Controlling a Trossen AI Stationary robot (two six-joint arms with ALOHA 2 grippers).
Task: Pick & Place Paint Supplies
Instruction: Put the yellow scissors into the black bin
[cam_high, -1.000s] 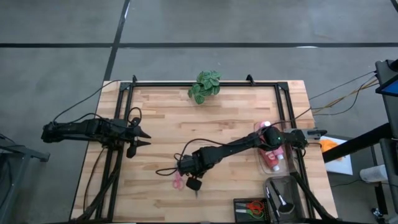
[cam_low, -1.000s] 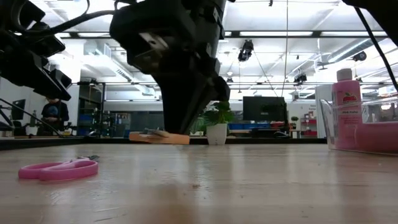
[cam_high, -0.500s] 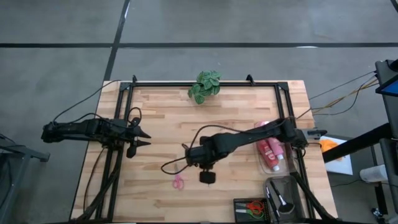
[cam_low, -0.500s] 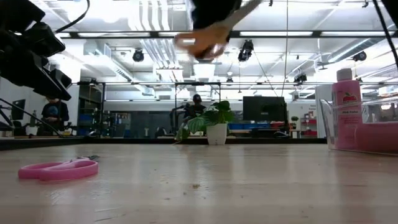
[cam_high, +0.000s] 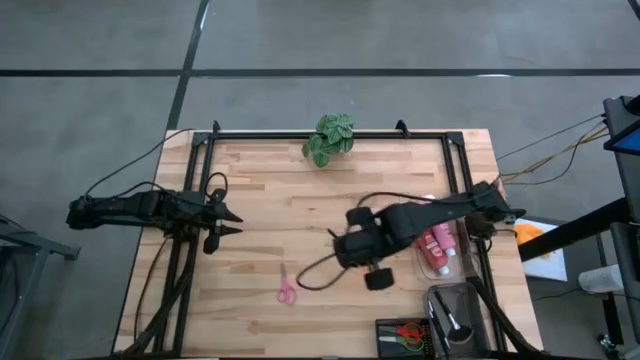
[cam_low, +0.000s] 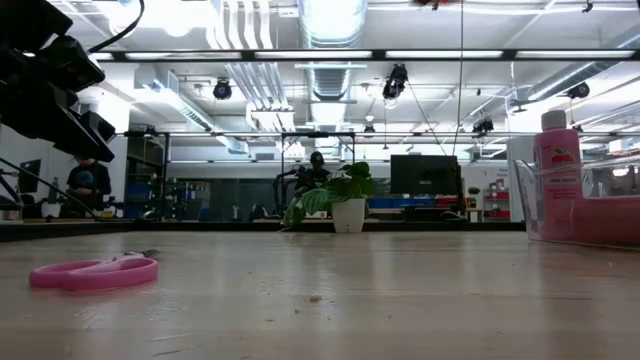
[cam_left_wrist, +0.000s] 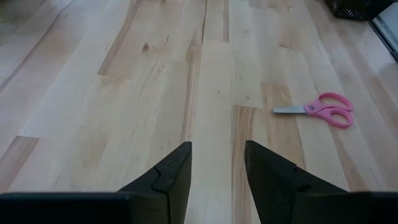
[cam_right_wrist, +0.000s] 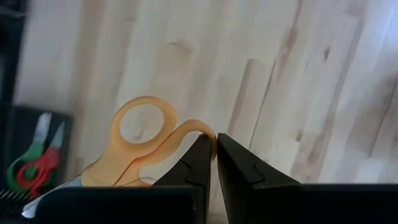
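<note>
We are looking down on a wooden table (cam_high: 260, 200) where the right gripper (cam_right_wrist: 215, 155) is hanging above the boards right of centre, its fingers pressed together and pinching the handle of a pair of orange scissors (cam_right_wrist: 140, 146). In the right wrist view, one orange finger loop is showing clearly beside the dark fingertips, with the rest of the tool running down out of sight. In that same view a dark tray (cam_right_wrist: 15, 134) is lying at the table's edge, and a red and a green pair of scissors (cam_right_wrist: 34, 162) are resting in it.

The left gripper (cam_left_wrist: 217, 165) is waiting at the table's left side, its fingers spread apart over bare wood and holding nothing. Ahead of it a pair of pink scissors (cam_left_wrist: 320, 111) is lying flat on the boards.

The pink bottles (cam_high: 438, 242) are lying in a clear bin (cam_high: 424, 268) near the table's right edge, just beside the right arm; in the low view one pink bottle with a white cap (cam_low: 557, 172) is standing upright there. A green plant (cam_high: 329, 138) is sitting at the far edge of the table. We are not seeing any brushes clearly.
</note>
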